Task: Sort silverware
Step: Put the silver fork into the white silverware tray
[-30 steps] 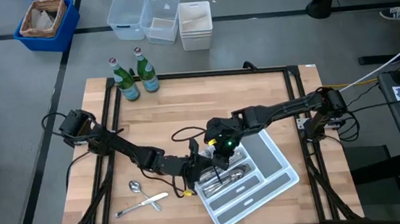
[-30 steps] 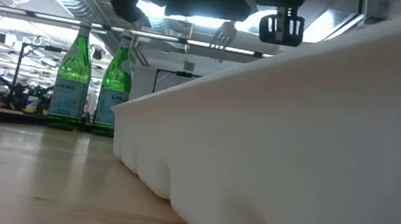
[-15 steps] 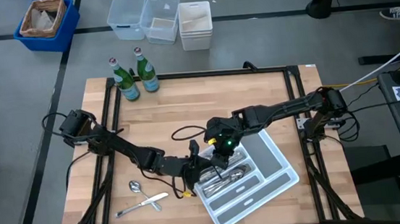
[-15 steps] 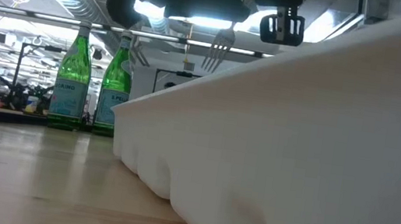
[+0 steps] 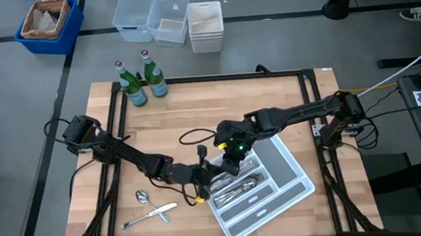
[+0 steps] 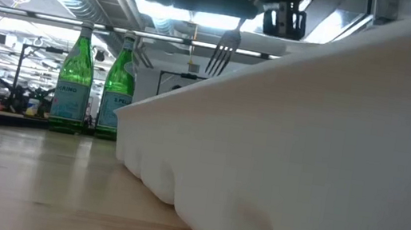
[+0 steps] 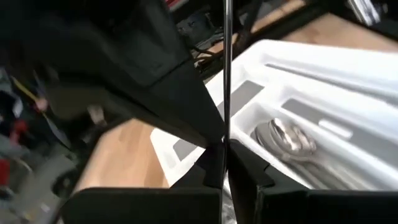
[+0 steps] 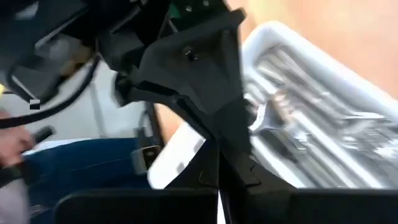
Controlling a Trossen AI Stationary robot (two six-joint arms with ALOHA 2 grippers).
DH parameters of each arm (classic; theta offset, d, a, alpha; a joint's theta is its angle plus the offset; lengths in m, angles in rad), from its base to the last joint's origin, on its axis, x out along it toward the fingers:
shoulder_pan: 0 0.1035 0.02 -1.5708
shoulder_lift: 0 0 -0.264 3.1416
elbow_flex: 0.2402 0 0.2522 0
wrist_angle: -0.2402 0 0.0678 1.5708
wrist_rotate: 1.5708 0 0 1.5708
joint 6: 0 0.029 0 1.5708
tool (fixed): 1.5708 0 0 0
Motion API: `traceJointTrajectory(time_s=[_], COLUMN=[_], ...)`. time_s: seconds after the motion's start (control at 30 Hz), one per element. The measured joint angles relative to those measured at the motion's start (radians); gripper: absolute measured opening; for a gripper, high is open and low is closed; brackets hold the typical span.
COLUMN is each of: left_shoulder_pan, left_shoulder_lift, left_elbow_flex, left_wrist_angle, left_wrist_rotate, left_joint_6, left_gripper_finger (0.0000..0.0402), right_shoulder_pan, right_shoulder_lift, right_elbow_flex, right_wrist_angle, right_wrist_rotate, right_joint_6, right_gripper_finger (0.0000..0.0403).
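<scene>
Low view puts the white divided tray (image 6: pixel 306 145) wall closest, filling the right, with bare worktop (image 6: pixel 18 185) open at left back to two green bottles (image 6: pixel 73 80). A fork (image 6: pixel 225 49) stands tines-down above the tray rim, lower than a second ago. From above, the left tool (image 5: pixel 208 173), now pressed together on that fork, and the right tool (image 5: pixel 233 156), pressed shut, crowd the tray's far-left corner. More silverware (image 5: pixel 239 186) lies inside; a spoon (image 5: pixel 142 196) and another piece (image 5: pixel 150 214) lie left, on open worktop.

White tray (image 5: pixel 297 191), silver fork (image 6: pixel 223 49), 2 green bottles (image 5: pixel 143 82), pale wooden table (image 5: pixel 195 112).
</scene>
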Motion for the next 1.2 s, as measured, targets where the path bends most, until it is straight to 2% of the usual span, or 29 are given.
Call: traceJointTrajectory(time_s=[0.1,0.37,0.57,0.7,0.9,1.07,1.2], left_shoulder_pan=[0.0,-0.008,-0.005,-0.005,0.0,0.012,0.027], left_shoulder_lift=[-0.002,-0.002,-0.002,-0.002,-0.002,-0.002,-0.002], left_elbow_flex=[0.001,0.001,0.001,0.001,0.001,0.0,0.0], left_wrist_angle=[-0.001,-0.006,-0.009,0.0,0.104,0.26,0.324], left_wrist_rotate=[-0.005,-0.079,-0.196,-0.3,-0.449,-0.454,-0.428], left_joint_6=[-0.136,-0.43,-0.754,-0.876,-0.953,-0.858,-0.814], left_gripper_finger=[0.0002,0.0001,0.0001,0.0001,0.0001,0.0,0.0], right_shoulder_pan=[-0.001,0.0,0.001,0.006,0.062,0.125,0.175], right_shoulder_lift=[-0.004,-0.021,-0.021,-0.029,-0.081,-0.187,-0.305], right_elbow_flex=[0.05,0.221,0.286,0.306,0.306,0.306,0.288], right_wrist_angle=[-0.095,-0.427,-0.589,-0.623,-0.648,-0.667,-0.674], right_wrist_rotate=[0.086,0.404,0.507,0.515,0.525,0.579,0.677], right_joint_6=[-0.053,-0.158,-0.154,-0.152,-0.118,-0.067,-0.031], right_gripper_finger=[0.0,0.0,0.0001,0.0001,0.0001,0.0001,0.0001])
